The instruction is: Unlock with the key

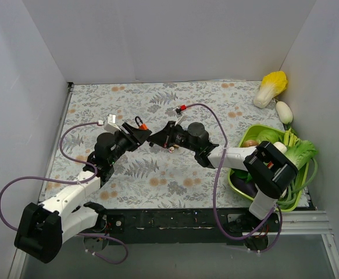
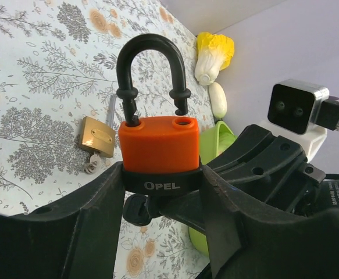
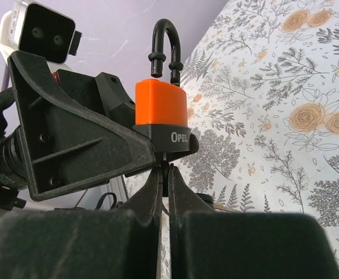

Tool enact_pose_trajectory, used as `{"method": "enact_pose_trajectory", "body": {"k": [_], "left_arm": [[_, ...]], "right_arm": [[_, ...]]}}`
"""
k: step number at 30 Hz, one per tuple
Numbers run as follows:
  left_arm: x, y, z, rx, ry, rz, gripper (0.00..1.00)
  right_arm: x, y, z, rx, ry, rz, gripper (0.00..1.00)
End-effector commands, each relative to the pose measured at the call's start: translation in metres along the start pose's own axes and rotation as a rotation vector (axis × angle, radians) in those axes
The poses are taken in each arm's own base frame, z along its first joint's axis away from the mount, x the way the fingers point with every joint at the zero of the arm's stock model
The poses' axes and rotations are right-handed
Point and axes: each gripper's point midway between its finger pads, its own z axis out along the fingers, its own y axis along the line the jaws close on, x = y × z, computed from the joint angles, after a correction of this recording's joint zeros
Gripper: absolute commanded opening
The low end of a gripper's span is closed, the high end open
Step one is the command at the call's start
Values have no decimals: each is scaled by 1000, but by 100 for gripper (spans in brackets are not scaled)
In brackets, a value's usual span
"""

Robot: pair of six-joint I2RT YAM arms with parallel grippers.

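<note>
My left gripper [image 2: 160, 180] is shut on the black base of an orange padlock [image 2: 159, 142] marked OPEL and holds it upright above the table. Its black shackle [image 2: 149, 64] is raised, with one leg out of its hole. My right gripper [image 3: 169, 171] is shut on a thin key whose blade goes up into the bottom of the padlock [image 3: 161, 110]. The key's black head [image 2: 135, 209] shows under the lock in the left wrist view. In the top view the two grippers [image 1: 135, 135] [image 1: 157, 138] meet at mid-table, with the padlock [image 1: 140, 123] between them.
A brass padlock [image 2: 96, 136] with small keys [image 2: 91, 167] lies on the floral cloth below the grippers. A green basket [image 1: 256, 130] of vegetables stands at the right. A napa cabbage [image 1: 272, 87] and a white radish [image 1: 284, 111] lie at the back right.
</note>
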Motion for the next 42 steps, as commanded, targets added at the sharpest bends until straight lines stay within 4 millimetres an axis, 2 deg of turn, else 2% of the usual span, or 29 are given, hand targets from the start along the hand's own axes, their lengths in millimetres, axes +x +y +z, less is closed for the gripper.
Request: {"method": "enact_pose_trajectory", "body": {"k": [1, 5, 8, 9, 11, 12, 14, 15, 17, 18, 19, 20, 22, 25, 26, 28, 29, 31, 32, 33, 35, 36, 38, 39, 42], "left_arm": [[53, -68, -36, 326, 269, 76, 0], [49, -62, -30, 266, 263, 96, 0], [46, -53, -22, 204, 257, 118, 0], [39, -58, -19, 198, 242, 125, 0], [37, -49, -12, 146, 250, 132, 0], [27, -48, -7, 121, 228, 130, 0], [25, -33, 1, 52, 245, 114, 0], [23, -32, 2, 56, 255, 113, 0], [12, -22, 5, 39, 240, 108, 0], [8, -19, 6, 36, 238, 105, 0], [-1, -16, 5, 40, 230, 99, 0], [-4, -16, 4, 50, 231, 102, 0], [-12, -15, 2, 71, 232, 140, 0], [-10, -16, -4, 109, 270, 243, 0], [-6, -12, -7, 104, 293, 274, 0], [-2, -15, -17, 150, 312, 390, 0], [7, -7, -24, 136, 353, 400, 0], [5, -12, -35, 164, 323, 470, 0], [7, -16, -39, 199, 312, 493, 0], [12, -16, -45, 225, 312, 511, 0], [13, -35, -59, 335, 275, 587, 0], [25, -38, -68, 400, 314, 590, 0], [32, -50, -79, 492, 328, 609, 0], [43, -57, -90, 570, 392, 600, 0], [54, -58, -96, 631, 473, 557, 0]], "right_arm": [[-54, -5, -2, 35, -203, 7, 1], [-55, 0, -3, 30, -184, -34, 1], [-48, 0, -7, 43, -138, -64, 1], [-44, 0, -9, 42, -119, -88, 4], [-39, 2, -15, 48, -89, -113, 17], [-33, 2, -18, 38, -59, -141, 21], [-24, 2, -24, 43, -13, -153, 32], [-15, -1, -29, 45, 15, -153, 35], [-5, 0, -40, 36, 44, -151, 49], [3, 1, -44, 28, 66, -142, 52], [19, -7, -54, 48, 98, -122, 57], [22, -3, -61, 42, 100, -120, 58], [45, -12, -79, 69, 140, -95, 61], [50, -7, -99, 73, 153, -103, 64], [43, 2, -104, 58, 136, -133, 65], [41, 4, -111, 66, 159, -144, 68], [28, 14, -111, 48, 143, -164, 69], [18, 15, -116, 55, 161, -173, 70], [2, 26, -114, 37, 135, -192, 70], [-7, 28, -115, 25, 130, -209, 70], [-20, 38, -114, 4, 126, -248, 70], [-31, 53, -112, -40, 116, -295, 70], [-39, 69, -110, -116, 119, -391, 71], [-44, 90, -110, -197, 132, -430, 70], [-44, 116, -111, -332, 179, -481, 70]]}}
